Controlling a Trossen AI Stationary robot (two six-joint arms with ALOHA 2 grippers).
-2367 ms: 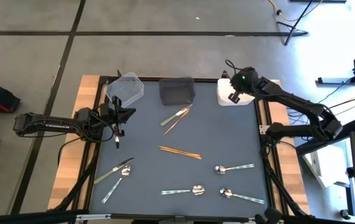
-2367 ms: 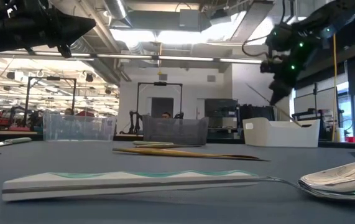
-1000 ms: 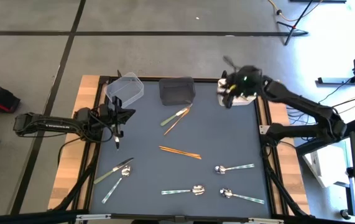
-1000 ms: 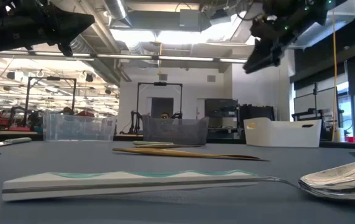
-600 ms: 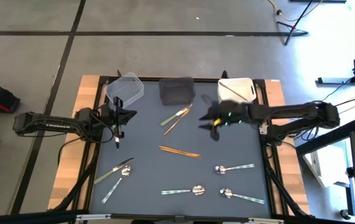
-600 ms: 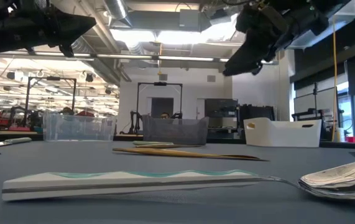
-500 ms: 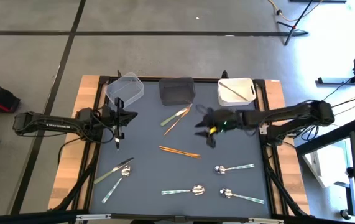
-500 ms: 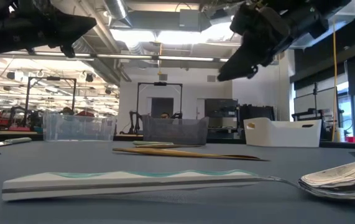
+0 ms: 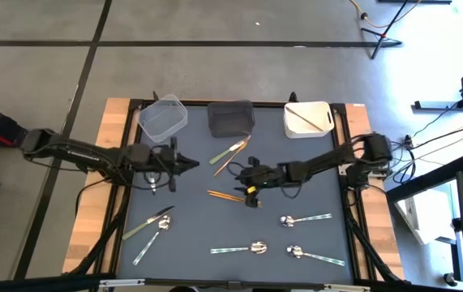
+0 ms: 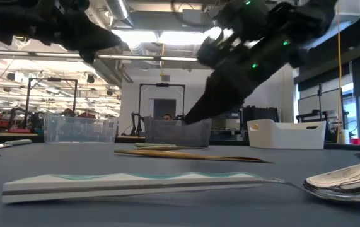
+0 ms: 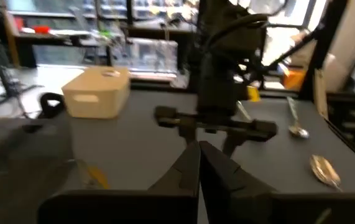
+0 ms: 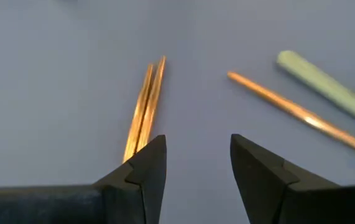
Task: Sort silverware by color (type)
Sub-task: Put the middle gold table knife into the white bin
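High view. The right gripper (image 9: 250, 192), which a moment earlier hung over the mat's right centre, has reached further inward and now sits low over the middle of the grey mat (image 9: 296, 243), at the right-hand end of the paired copper sticks (image 9: 229, 196). The left gripper (image 9: 184, 165) has also advanced, its tip now further over the mat than before. Unmoved are the single copper stick (image 9: 232, 161) with an olive-green piece (image 9: 225, 153) near the dark bin (image 9: 230, 118), the three silver spoons (image 9: 305, 218) along the near right, and the olive-green knife (image 9: 147, 222) beside a fourth spoon at the near left. One copper stick lies in the white bin (image 9: 307, 119) (already sorted); the clear bin (image 9: 162, 114) stands at the far left.

Low view. The right arm, formerly high in the picture, has descended, its dark tip just above the copper sticks (image 10: 186, 154).

Left wrist view. The left fingers (image 11: 197, 163) are pressed together, holding nothing; beyond them the right arm faces the camera, with two spoons (image 11: 324, 169) off to the side.

Right wrist view. The right fingers (image 12: 149, 163) stand spread, with the end of the paired copper sticks (image 12: 145, 107) just before one finger, not yet between them. The single copper stick (image 12: 301, 114) and the green piece (image 12: 326, 87) lie further off.
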